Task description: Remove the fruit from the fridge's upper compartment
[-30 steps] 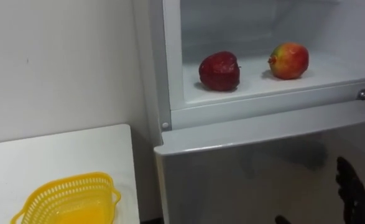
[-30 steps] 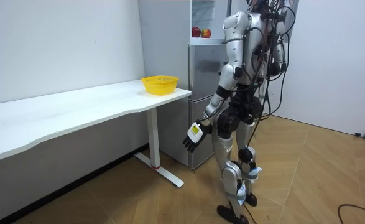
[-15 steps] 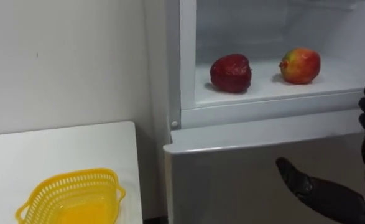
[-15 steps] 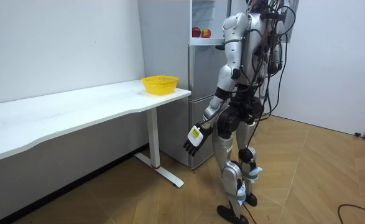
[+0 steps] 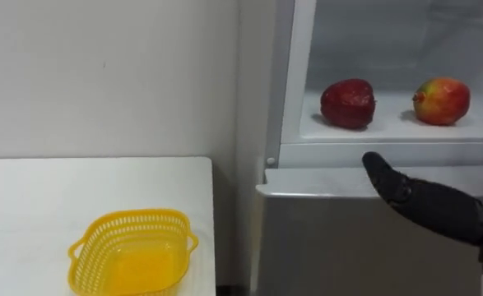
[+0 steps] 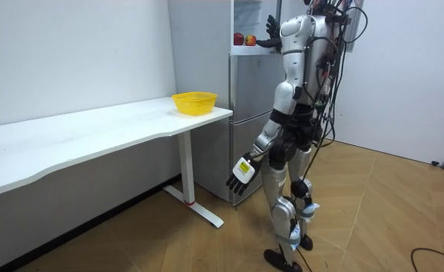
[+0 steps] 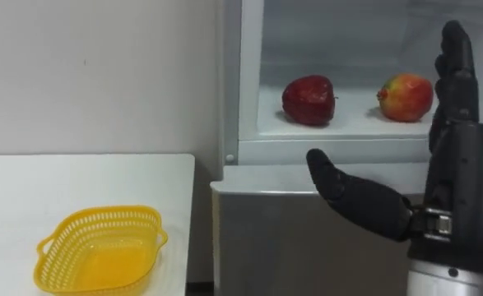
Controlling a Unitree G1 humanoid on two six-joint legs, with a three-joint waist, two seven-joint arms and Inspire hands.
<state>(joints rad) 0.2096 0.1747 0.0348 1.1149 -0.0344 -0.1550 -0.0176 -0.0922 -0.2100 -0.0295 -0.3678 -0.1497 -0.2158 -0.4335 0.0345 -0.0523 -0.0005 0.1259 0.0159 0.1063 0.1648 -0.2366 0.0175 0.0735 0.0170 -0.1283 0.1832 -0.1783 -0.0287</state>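
Right hand [image 7: 453, 177] is up before the upper fridge [image 7: 243, 90], fingers straight and empty, ready, I'd say, to reach in. The dark red apple [image 7: 308, 100] and the red-yellow apple [image 7: 405, 97] sit apart on its shelf [image 7: 352, 125]. Left hand [image 6: 240, 172] hangs slack and low.

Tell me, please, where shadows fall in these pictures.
Left eye view: the dark red apple and the red-yellow apple each cast a soft shadow leftward on the white shelf. Room view: the wall under the table lies in shade.

No lettering can be read on fridge [image 5: 323, 247], basket [image 5: 134, 251] or table [image 5: 60, 189].
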